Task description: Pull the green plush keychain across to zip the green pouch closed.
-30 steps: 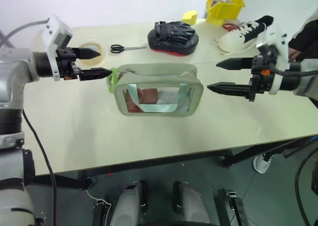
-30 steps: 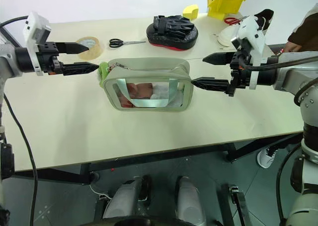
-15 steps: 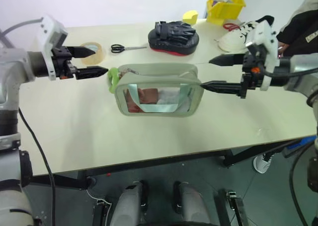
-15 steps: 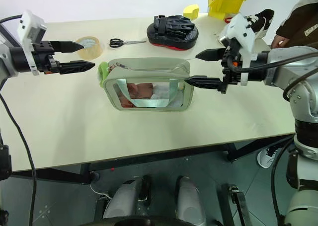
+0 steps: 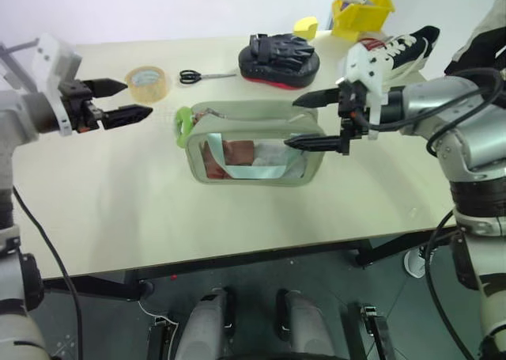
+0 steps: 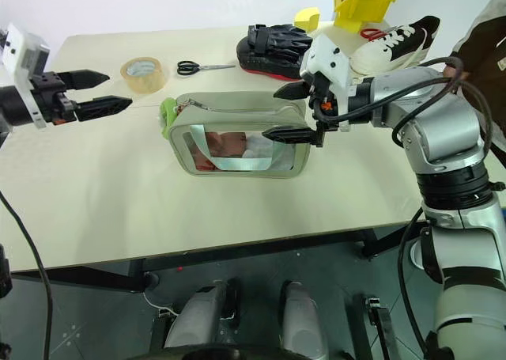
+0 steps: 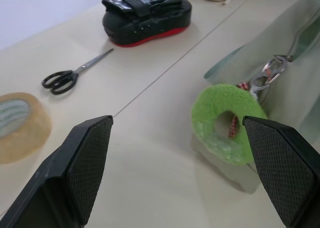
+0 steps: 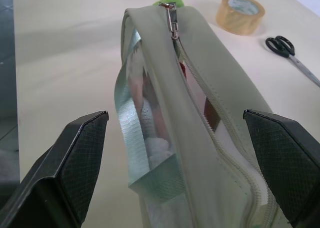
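Straddling the green pouch [image 5: 254, 144] end, wide-open empty right gripper [image 5: 303, 121] looks set to brace; left gripper [image 5: 118, 100], open and empty, faces the green plush keychain [image 7: 227, 122]

Greens, blacks and yellows on a cream tabletop

The pale sage-green soft pouch [image 5: 254, 142] has a clear window showing reddish-brown and teal; its fuzzy plush ring keychain [image 7: 227, 122] is bright lime. A black padded mitt [image 5: 279, 55] has a red base; black-handled scissors [image 5: 205, 76], tan tape roll [image 5: 148, 83], yellow bin [image 5: 362, 13], white black-trimmed sneaker [image 5: 393, 47].
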`<state>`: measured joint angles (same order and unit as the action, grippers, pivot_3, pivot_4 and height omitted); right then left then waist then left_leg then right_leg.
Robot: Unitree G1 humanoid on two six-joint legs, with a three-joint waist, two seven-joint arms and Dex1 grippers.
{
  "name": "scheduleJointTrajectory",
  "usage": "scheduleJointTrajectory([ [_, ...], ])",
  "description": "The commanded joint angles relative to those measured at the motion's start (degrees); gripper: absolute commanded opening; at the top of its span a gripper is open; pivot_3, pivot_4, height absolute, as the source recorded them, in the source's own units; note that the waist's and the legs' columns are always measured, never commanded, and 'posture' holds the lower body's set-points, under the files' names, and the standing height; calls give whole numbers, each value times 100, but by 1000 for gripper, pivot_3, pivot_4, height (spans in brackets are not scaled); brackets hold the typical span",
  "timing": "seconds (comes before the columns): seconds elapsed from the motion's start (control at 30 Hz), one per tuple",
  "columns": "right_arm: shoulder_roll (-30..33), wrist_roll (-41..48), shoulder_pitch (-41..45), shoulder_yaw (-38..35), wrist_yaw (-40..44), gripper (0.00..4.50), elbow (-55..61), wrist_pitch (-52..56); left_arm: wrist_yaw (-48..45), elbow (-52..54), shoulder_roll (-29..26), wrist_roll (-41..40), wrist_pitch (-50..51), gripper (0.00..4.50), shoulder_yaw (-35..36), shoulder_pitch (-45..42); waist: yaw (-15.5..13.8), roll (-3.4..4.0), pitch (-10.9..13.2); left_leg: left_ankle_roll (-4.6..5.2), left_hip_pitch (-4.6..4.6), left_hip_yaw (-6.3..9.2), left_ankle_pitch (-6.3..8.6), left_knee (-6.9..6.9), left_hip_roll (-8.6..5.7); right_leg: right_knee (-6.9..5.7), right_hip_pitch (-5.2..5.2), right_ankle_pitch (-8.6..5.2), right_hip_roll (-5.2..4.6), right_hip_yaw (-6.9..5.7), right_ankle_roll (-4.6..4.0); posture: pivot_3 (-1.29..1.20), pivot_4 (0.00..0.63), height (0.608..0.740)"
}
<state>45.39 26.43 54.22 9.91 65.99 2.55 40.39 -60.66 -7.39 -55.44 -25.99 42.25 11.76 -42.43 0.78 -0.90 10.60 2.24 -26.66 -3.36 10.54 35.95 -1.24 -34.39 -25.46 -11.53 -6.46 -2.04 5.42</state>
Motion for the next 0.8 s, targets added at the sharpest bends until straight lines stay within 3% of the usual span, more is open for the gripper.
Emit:
scheduleJointTrajectory([
  [0.03, 67, -64, 82, -84, 173, 4500, 133, -136, 115, 345, -117, -190, 97, 4430, 304, 64, 3, 0, 0, 0, 1, 0, 0, 0, 0, -1, 0, 1, 0, -1, 2, 0, 150, 740],
  [0.33, -138, -281, 93, 4, 180, 4500, 41, -276, 270, 767, -26, -464, 313, 4430, 319, 597, 9, 0, 0, -1, 6, -1, -1, 1, 1, -9, 0, 2, 0, -3, 4, 0, 150, 740],
  [0.43, -291, -502, 83, 135, 188, 3677, -166, -498, 368, 629, 65, -340, 123, 4500, 195, 676, 15, 0, 0, -1, 10, -1, -1, -1, 2, -10, 2, 2, 0, -3, 4, 0, 150, 740],
  [0.67, -293, -899, -58, 314, 351, 46, -260, -989, 791, 598, 580, -183, -59, 4500, -40, 731, -12, 0, 0, -2, 7, -3, -1, 0, -1, -8, 2, 3, -2, -4, 4, 0, 150, 740],
  [0.8, -359, -1030, -71, 348, 388, 46, -292, -1116, 1110, 594, 1106, -105, -118, 4500, -268, 497, -10, -1, -1, -2, 12, -3, -1, 6, -1, -14, 7, 6, -2, -5, 10, 0, 150, 740],
])
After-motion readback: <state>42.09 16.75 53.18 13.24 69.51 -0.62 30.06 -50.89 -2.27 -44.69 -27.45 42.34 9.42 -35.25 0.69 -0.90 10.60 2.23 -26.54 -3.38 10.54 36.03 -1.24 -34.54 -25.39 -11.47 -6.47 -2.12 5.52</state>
